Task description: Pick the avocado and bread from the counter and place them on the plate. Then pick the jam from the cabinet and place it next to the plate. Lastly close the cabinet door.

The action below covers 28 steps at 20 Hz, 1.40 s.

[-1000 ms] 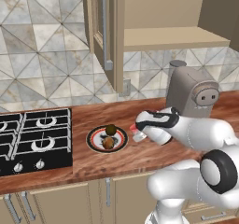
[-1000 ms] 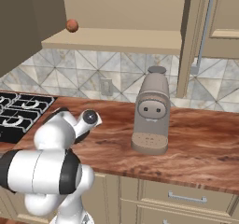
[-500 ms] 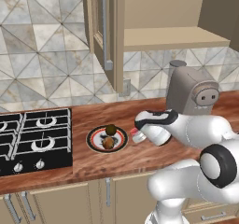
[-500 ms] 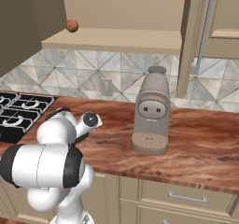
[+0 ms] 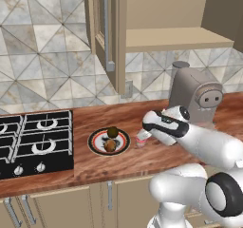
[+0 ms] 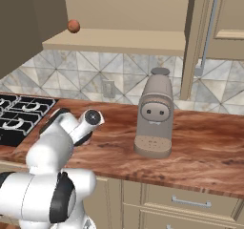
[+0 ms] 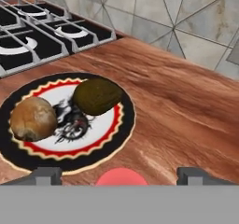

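Grey coffee machine right, black hob left, tiled backsplash behind.

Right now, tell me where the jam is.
In the left base view the jam stands on the counter just right of the plate, under the gripper.

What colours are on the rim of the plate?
The plate has a black outer rim with a red zigzag ring inside it, around a white middle; clearest in the hand view.
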Available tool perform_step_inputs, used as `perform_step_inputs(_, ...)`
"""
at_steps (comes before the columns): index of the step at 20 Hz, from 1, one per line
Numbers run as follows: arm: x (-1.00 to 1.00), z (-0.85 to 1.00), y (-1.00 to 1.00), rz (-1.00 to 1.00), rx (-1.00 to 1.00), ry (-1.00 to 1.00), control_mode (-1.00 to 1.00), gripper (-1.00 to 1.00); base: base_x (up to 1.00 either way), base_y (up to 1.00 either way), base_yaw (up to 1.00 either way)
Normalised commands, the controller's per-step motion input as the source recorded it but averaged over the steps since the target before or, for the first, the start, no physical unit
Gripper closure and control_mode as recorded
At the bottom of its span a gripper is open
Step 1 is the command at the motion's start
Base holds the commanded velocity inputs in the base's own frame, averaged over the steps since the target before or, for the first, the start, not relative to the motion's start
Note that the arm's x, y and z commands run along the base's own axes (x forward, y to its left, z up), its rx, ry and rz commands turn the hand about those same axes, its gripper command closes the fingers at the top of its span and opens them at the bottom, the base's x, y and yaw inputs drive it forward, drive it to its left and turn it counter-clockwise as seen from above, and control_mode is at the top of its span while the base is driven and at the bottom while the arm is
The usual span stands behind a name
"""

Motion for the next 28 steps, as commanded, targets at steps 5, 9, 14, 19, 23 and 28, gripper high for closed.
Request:
perform_step_inputs(5,-0.72,0.43,-0.18,-0.03,0.0,0.09,-1.0,-1.0,0.0,0.0,0.0)
perform_step_inputs(9,-0.93,0.41,-0.16,-0.09,0.0,0.03,-1.0,-1.0,0.0,0.0,0.0)
perform_step_inputs(14,-0.82,0.66,-0.04,-0.1,0.0,0.0,-1.0,-1.0,0.0,0.0,0.0)
perform_step_inputs(19,-0.59,0.75,-0.04,-0.09,-0.02,0.0,-1.0,-1.0,0.0,0.0,0.0)
perform_step_inputs(23,-0.55,0.71,-0.13,-0.11,-0.06,0.04,-1.0,-1.0,0.0,0.0,0.0)
perform_step_inputs(28,-0.65,0.54,-0.24,-0.11,-0.05,0.01,-1.0,-1.0,0.0,0.0,0.0)
